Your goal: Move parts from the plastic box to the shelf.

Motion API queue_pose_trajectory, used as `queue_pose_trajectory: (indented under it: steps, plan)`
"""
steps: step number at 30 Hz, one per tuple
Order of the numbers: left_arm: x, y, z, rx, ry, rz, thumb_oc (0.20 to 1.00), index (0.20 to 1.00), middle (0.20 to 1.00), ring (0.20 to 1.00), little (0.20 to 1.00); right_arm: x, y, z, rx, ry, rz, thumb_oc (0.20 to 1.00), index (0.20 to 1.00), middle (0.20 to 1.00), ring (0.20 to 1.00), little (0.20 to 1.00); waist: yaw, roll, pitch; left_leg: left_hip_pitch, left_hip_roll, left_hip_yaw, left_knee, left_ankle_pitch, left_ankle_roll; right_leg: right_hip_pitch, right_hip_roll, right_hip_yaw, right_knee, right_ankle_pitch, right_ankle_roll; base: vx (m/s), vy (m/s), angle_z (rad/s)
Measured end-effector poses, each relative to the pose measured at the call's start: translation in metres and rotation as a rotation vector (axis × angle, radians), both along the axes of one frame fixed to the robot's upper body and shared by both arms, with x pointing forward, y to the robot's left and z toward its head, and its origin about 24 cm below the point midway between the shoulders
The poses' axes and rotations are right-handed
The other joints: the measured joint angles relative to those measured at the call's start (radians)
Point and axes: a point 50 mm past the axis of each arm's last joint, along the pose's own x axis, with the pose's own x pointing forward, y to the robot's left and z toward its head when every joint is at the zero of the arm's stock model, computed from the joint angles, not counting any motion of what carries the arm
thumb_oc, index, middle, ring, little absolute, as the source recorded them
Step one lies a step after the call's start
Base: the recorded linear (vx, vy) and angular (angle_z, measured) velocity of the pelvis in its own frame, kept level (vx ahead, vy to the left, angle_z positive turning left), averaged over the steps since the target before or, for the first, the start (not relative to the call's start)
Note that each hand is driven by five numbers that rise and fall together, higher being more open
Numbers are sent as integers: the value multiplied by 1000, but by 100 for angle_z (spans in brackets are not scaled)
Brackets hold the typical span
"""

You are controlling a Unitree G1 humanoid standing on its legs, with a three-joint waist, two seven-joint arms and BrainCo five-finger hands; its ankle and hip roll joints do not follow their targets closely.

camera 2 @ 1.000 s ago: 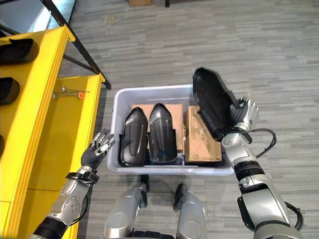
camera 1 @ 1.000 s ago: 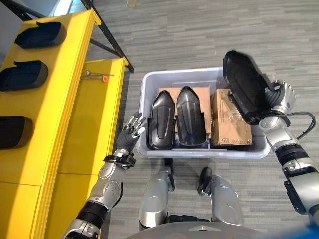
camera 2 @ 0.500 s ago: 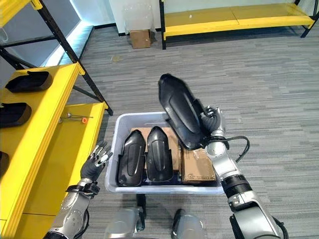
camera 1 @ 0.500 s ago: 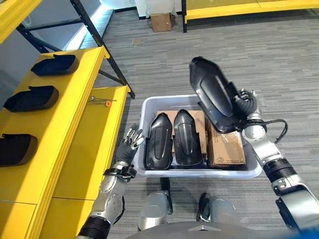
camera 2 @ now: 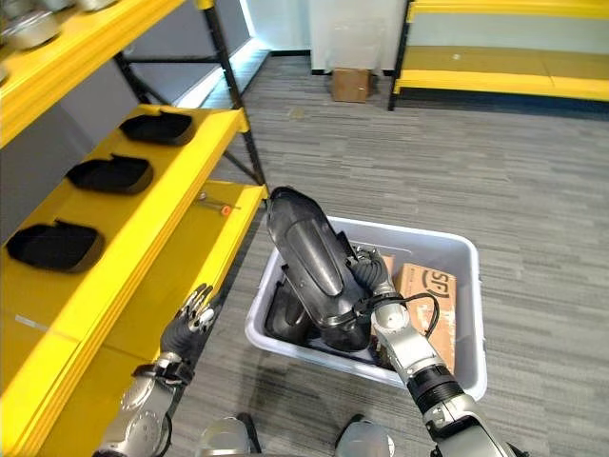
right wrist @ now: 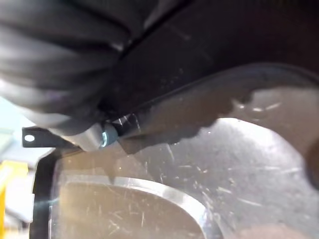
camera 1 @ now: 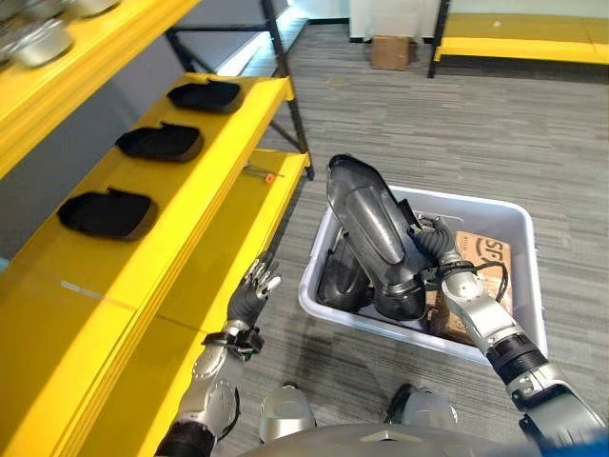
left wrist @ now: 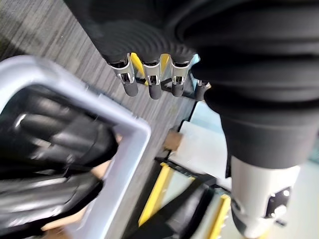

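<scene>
1. Black moulded part (camera 1: 376,228), long and shell-shaped with a raised central ridge, is held up above the grey plastic box (camera 1: 510,217), its long axis running from about 11 o'clock at the far tip to 5 o'clock at the near end.

2. Right hand (camera 1: 433,249) has its fingers curled round the right long side of the lifted part, so the part rises up and away to the upper left of the hand; in the right wrist view the glossy dark surface sits right against the hand.

3. Yellow shelf (camera 1: 190,205) lies at about 9 to 10 o'clock from the held part, well apart from it; three matching black parts (camera 1: 157,141) already sit in a row along its middle level. My judgement: the next move calls for carrying the part leftward and setting it on a free stretch of that level.

4. Left hand (camera 1: 252,293) hovers with fingers straight and spread, holding nothing, between the shelf edge and the near-left corner of the box. It is nearer the shelf, but the right hand has the part.

5. More black parts remain in the box under the lifted one, beside a brown cardboard carton (camera 1: 476,257) at the right.
</scene>
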Motion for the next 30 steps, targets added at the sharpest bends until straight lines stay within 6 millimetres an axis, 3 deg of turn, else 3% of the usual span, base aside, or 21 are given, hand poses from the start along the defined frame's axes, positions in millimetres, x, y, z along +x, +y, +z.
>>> queue_pose_trajectory:
  steps: [1, 2, 4, 5, 6, 11, 17, 21, 23, 24, 25, 26, 27, 28, 30]
  plan:
    - [2, -2, 2, 9, -11, -17, 1000, 1000, 1000, 1000, 1000, 2, 2, 2, 29, -1, 5, 200, 200, 200, 200, 200, 3, 20, -10, -1, 3, 46, -70, -70, 34, -14, 7, -27, 4, 5, 13, -33, 325, 73]
    - [3, -2, 0, 29, -2, -25, 1000, 1000, 1000, 1000, 1000, -1, 4, -3, 59, 21, -5, 200, 200, 200, 200, 200, 17, 6, -11, -4, -4, 77, -62, -98, 21, -14, -11, -29, 6, 10, 20, -27, 364, 64]
    - [2, -3, 0, 52, 3, -42, 1000, 1000, 1000, 1000, 1000, -6, 9, -11, 108, 63, 0, 200, 200, 200, 200, 200, 1, 0, -22, -24, 1, 106, 17, -124, 35, 25, -48, -75, -9, 34, 53, -9, 254, 54]
    - [2, -4, -1, 61, 5, -48, 1000, 1000, 1000, 1000, 1000, -8, 10, -13, 126, 78, 3, 200, 200, 200, 200, 200, -4, 8, -35, -27, -2, 100, 19, -120, -8, 37, -50, -80, -8, 32, 68, -26, 353, 50]
    - [2, -4, -1, 65, 8, -47, 1000, 1000, 1000, 1000, 1000, -10, 14, -16, 144, 89, 3, 200, 200, 200, 200, 200, -6, 2, -55, -30, -16, 98, 11, -124, -11, 38, -59, -73, -16, 37, 78, -28, 280, 38]
    - [-2, 1, 1, 99, 3, -41, 1000, 1000, 1000, 1000, 1000, -15, 39, -20, 258, 120, 34, 200, 200, 200, 200, 200, 17, -22, -79, -32, -94, 53, -8, -128, 27, 92, -88, -68, -99, 119, 116, -45, 377, 38]
    - [-8, 8, 1, 174, 14, -42, 1000, 1000, 1000, 1000, 1000, -18, 65, -12, 326, 118, 127, 200, 200, 200, 200, 200, 77, -26, -81, -36, -137, 1, 0, -164, 50, 146, -119, -96, -138, 198, 95, -52, 356, 34]
    - [-9, 11, 6, 205, -6, -56, 1000, 1000, 1000, 1000, 1000, -22, 77, -16, 349, 163, 156, 200, 200, 200, 200, 200, 101, -31, -81, -34, -184, -19, 3, -202, 87, 160, -173, -132, -125, 269, 118, -58, 279, 24]
    - [-5, 9, 10, 202, -20, -61, 1000, 1000, 1000, 1000, 1000, -24, 79, -19, 382, 197, 148, 200, 200, 200, 200, 200, 98, -27, -82, -34, -215, -79, -16, -192, 103, 151, -203, -108, -66, 301, 122, 37, 140, 65]
    - [-1, 8, 13, 202, -35, -68, 1000, 1000, 1000, 1000, 1000, -27, 79, -22, 397, 211, 142, 200, 200, 200, 200, 200, 97, -28, -85, -32, -222, -120, -31, -179, 115, 132, -200, -68, -39, 288, 137, 26, 83, 106]
    - [6, 5, 17, 197, -51, -78, 1000, 1000, 1000, 1000, 1000, -29, 78, -24, 422, 226, 128, 200, 200, 200, 200, 200, 94, -27, -83, -37, -225, -175, -50, -154, 142, 121, -160, 10, -25, 239, 162, 48, 91, 228]
    - [19, -10, 22, 191, -81, -153, 1000, 1000, 1000, 1000, 1000, -36, 75, -34, 436, 250, 84, 200, 200, 200, 200, 200, 50, -7, -73, -51, -216, -330, -75, -112, 148, 123, 12, 202, -53, 154, 143, 20, 96, 252]
    - [22, -15, 24, 188, -97, -186, 1000, 1000, 1000, 1000, 1000, -39, 73, -37, 436, 262, 74, 200, 200, 200, 200, 200, 43, -5, -72, -50, -215, -375, -97, -96, 147, 99, 70, 265, -56, 129, 132, 77, 129, 251]
    - [21, -16, 24, 188, -96, -196, 1000, 1000, 1000, 1000, 1000, -42, 72, -41, 436, 275, 70, 200, 200, 200, 200, 200, 43, -11, -74, -45, -221, -388, -113, -97, 147, 69, 104, 302, -65, 117, 138, 52, 77, 111]
    - [9, -10, 13, 190, -46, -171, 1000, 1000, 1000, 1000, 1000, -43, 73, -42, 443, 286, 96, 200, 200, 200, 200, 200, 54, -19, -72, -21, -244, -396, -120, -105, 144, -3, 117, 301, -88, 120, 141, 83, 53, 35]
